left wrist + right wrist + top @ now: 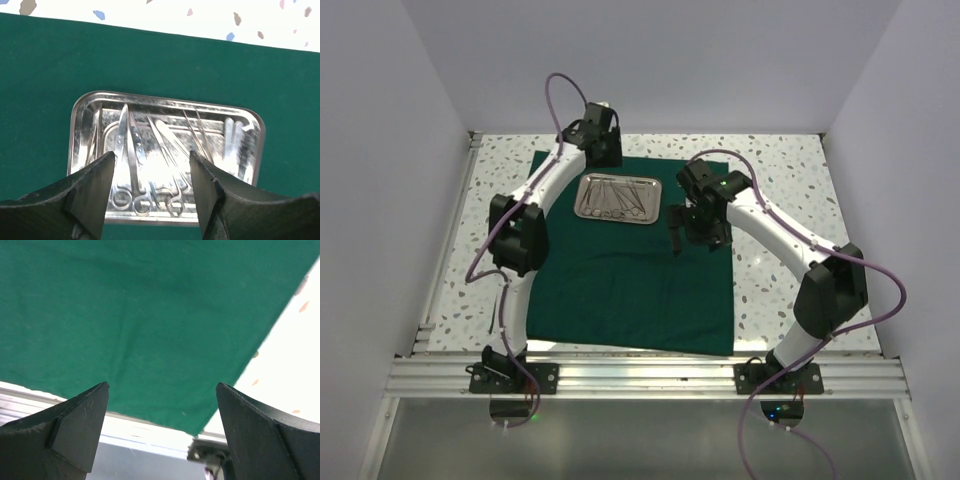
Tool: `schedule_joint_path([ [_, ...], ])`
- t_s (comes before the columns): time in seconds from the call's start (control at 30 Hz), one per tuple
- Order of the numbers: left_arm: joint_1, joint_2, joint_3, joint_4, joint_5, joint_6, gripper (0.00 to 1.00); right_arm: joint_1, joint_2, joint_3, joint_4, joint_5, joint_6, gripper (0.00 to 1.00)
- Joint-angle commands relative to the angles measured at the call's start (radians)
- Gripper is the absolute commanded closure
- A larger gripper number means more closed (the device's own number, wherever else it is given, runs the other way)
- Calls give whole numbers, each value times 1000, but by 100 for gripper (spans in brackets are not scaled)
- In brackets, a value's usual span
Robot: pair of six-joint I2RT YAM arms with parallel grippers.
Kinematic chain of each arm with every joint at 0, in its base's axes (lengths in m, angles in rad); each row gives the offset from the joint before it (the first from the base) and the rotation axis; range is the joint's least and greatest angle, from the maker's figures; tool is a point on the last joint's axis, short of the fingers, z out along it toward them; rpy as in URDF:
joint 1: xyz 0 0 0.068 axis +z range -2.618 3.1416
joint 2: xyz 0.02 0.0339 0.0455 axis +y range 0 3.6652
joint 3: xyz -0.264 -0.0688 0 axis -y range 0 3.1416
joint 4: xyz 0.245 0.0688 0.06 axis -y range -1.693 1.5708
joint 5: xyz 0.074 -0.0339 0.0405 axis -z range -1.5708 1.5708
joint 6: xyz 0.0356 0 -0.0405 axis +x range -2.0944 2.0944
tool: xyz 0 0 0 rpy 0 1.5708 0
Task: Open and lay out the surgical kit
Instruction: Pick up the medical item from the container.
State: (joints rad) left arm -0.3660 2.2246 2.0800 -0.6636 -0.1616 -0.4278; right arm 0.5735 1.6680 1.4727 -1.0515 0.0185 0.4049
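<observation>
Surgical kit things sit on a speckled white table [790,170], and the largest of them, the dark green cloth wrap [630,290], lies unfolded and flat. It covers the middle of the table from near the far edge down to the aluminium rail [650,378] at the near edge. In the right wrist view the cloth [125,315] shows soft creases, and its near right corner ends just above that rail [140,432].

The steel tray [588,195] rests on the far half of the cloth, slightly left of centre, with its long sides running left to right. From the left wrist its shiny rim [75,130] is fully ringed by green cloth [45,75]. Slim silver instruments [620,200] lie inside it side by side across its short width. Their ring handles [145,202] are bunched along the long side farthest from the left fingertips.

The left gripper [604,150] hangs over the far edge of the cloth just beyond the tray. Its jaws [150,155] are moderately parted with nothing between them. The right gripper [690,232] hovers above the cloth just right of the tray. Its jaws [161,385] are spread wide and grip nothing.
</observation>
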Motion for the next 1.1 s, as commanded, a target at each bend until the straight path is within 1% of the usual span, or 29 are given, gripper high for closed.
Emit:
schedule_joint_path([
  [0.0, 16, 76, 112, -37, -73, 14, 35, -3, -7, 67, -117, 70, 35, 7],
  [0.13, 18, 148, 152, -39, -58, -11, 43, -3, -39, 66, -145, 98, 72, 7],
  [0.23, 16, 190, 170, -44, -50, -32, 49, -3, -16, 100, -208, 123, 80, 7],
  [0.3, 13, 205, 172, -44, -61, -45, 49, -1, -4, 113, -242, 141, 78, 7],
  [0.37, 12, 210, 172, -45, -81, -48, 51, -3, -4, 113, -251, 152, 78, 7],
  [0.5, 13, 224, 172, -48, -102, -57, 53, -3, -2, 109, -265, 164, 75, 7],
  [0.73, 13, 204, 72, 19, -95, -65, 57, -1, -19, 86, -275, 192, 66, 7],
  [0.77, 13, 208, 65, 21, -93, -65, 59, -3, -19, 83, -277, 196, 64, 7],
  [0.97, 13, 236, 66, 28, -90, -69, 62, -1, -8, 86, -286, 215, 48, 7],
  [1.07, 13, 242, 69, 38, -87, -68, 66, -3, 4, 92, -285, 219, 41, 7],
])
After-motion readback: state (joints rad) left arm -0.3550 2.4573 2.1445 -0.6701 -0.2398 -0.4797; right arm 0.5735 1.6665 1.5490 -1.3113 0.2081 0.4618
